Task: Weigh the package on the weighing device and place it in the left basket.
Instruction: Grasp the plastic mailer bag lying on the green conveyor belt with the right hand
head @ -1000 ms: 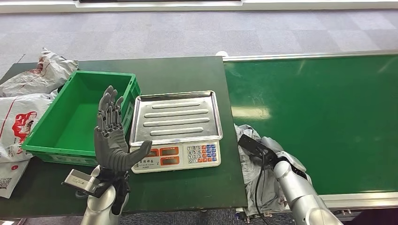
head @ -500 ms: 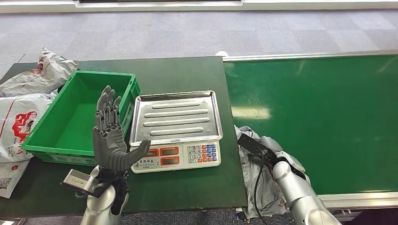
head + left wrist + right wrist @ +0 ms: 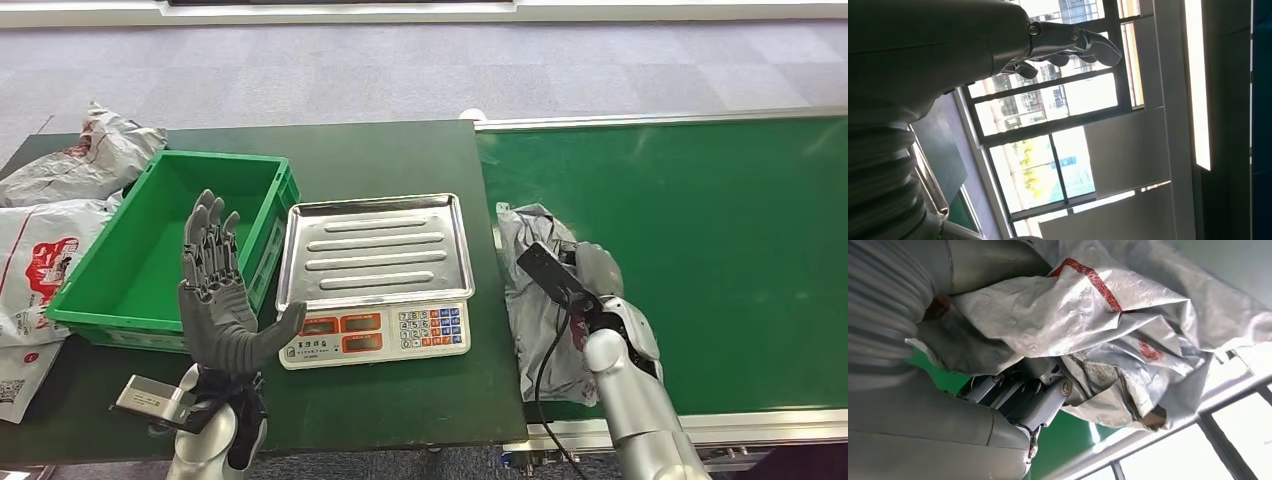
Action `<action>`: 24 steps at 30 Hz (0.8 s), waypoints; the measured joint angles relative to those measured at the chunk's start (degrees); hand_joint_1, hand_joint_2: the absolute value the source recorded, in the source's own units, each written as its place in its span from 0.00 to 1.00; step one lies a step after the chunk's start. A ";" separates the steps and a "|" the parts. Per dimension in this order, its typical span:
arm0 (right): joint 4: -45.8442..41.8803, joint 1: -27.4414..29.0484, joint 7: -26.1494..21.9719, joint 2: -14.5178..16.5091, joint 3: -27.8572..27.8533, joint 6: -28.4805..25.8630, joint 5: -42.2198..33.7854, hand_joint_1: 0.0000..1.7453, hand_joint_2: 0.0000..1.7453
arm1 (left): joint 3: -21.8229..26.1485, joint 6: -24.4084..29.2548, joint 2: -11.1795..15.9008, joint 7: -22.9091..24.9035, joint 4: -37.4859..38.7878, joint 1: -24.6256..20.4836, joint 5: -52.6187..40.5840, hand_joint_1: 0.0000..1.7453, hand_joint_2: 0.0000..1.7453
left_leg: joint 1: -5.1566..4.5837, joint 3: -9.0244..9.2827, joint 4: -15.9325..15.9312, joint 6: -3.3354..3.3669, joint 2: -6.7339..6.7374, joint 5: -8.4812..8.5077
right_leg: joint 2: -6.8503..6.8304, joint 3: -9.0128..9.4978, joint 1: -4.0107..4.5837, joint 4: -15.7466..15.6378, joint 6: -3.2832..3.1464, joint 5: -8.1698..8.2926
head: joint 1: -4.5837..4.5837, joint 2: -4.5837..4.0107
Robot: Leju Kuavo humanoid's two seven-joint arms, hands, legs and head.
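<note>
In the head view your right hand (image 3: 597, 272) grips the grey package (image 3: 535, 300) beside the scale (image 3: 372, 277), while your left hand (image 3: 222, 310) stands with fingers spread, holding nothing. In the right wrist view the fingers (image 3: 1043, 397) are wrapped in loose film (image 3: 1108, 340), so carry it slowly over the tray (image 3: 372, 250) and lay it flat.

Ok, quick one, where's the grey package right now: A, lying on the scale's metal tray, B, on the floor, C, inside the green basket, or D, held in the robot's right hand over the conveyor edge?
D: the right hand grips the grey package beside the scale; its tray and the green basket hold nothing.
</note>
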 joint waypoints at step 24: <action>-21.27 -4.07 -9.46 9.18 3.26 -20.04 -15.45 1.00 1.00 | -2.54 -0.06 -0.97 0.01 3.90 -3.78 2.40 0.00 1.00 | 0.02 0.01 0.00 -0.11 -0.03 0.17 | -0.02 0.01 0.02 0.02 -0.05 0.05 | 0.00 0.00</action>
